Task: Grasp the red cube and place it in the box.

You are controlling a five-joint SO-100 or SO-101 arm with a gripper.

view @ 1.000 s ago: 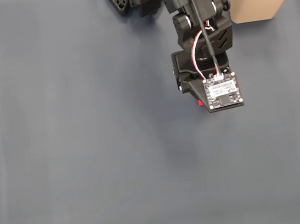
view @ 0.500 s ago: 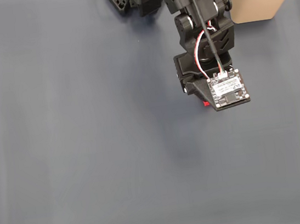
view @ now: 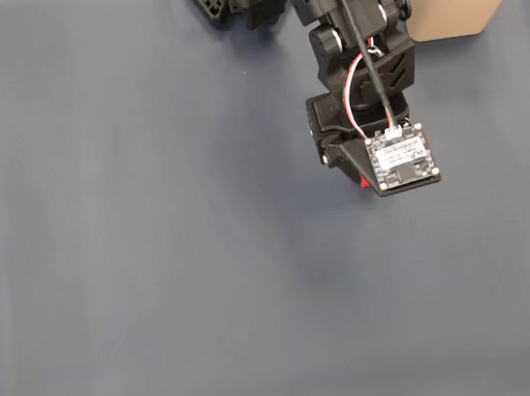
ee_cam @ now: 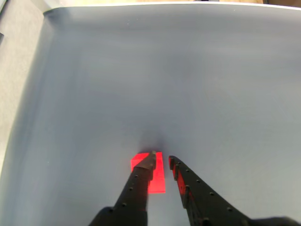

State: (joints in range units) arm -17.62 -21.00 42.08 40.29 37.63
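Gripper fingers are open at the red cube on the grey mat, per my wrist view; fixed view shows a red sliver and the box at upper right.

The fixed view looks straight down on the dark mat. The wrist view looks forward, close along the gripper. Both show the mat.

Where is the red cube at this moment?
In the wrist view the red cube lies on the dark mat at bottom centre, partly hidden by the left end effector finger. In the fixed view, a red sliver peeks out under the arm.
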